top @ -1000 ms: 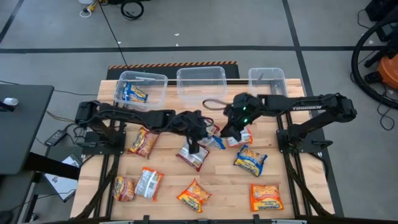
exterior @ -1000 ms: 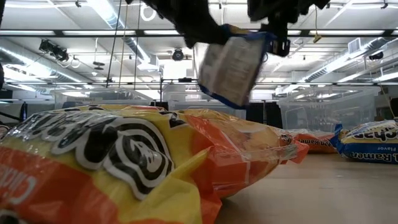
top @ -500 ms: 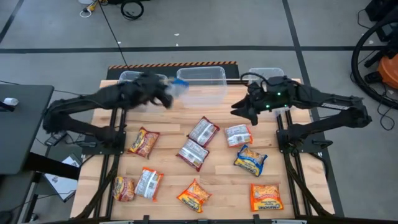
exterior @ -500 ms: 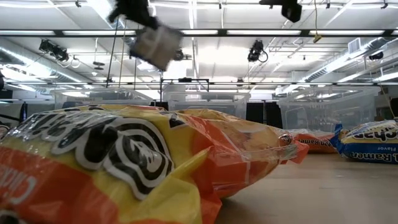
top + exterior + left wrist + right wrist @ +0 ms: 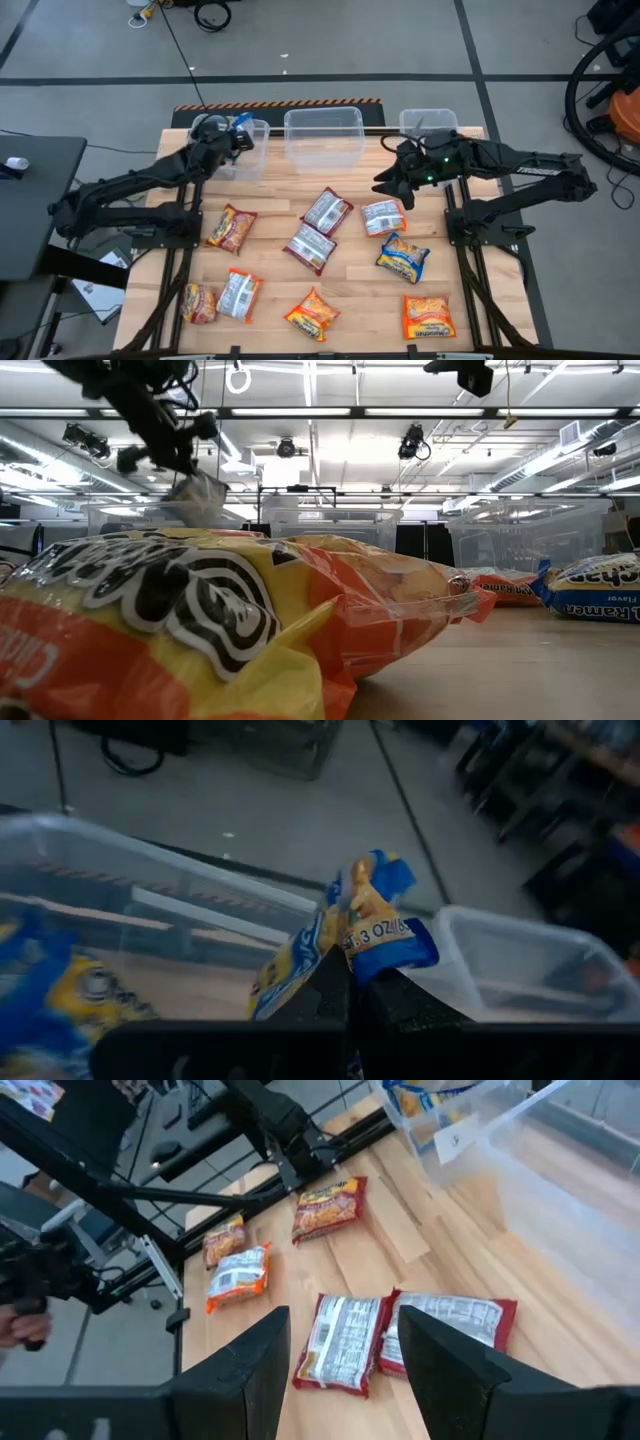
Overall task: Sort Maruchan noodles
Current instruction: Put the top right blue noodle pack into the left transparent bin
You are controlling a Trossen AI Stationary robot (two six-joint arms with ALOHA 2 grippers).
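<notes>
— Left gripper [image 5: 240,128]?
— Clenched on a blue-yellow ramen packet [image 5: 352,935], up over the left clear tub [image 5: 252,160] at about eleven o'clock on the table [image 5: 470,290]. (More blue-yellow wrapper already down inside that tub.)
— Right gripper [image 5: 384,183]?
— Fingers [image 5: 440,1370] partly open, nothing between them, hanging near two o'clock, high over the table, to the right of the dark red-silver packets [image 5: 345,1340].
— Rest of the noodles?
— Lying flat on the wood: red-silver ones [image 5: 310,246] in the middle, another blue-yellow packet [image 5: 402,257] toward four o'clock, orange-yellow ones [image 5: 311,313] along six o'clock. Middle tub [image 5: 323,135] and right tub [image 5: 428,123] at twelve and one.
</notes>
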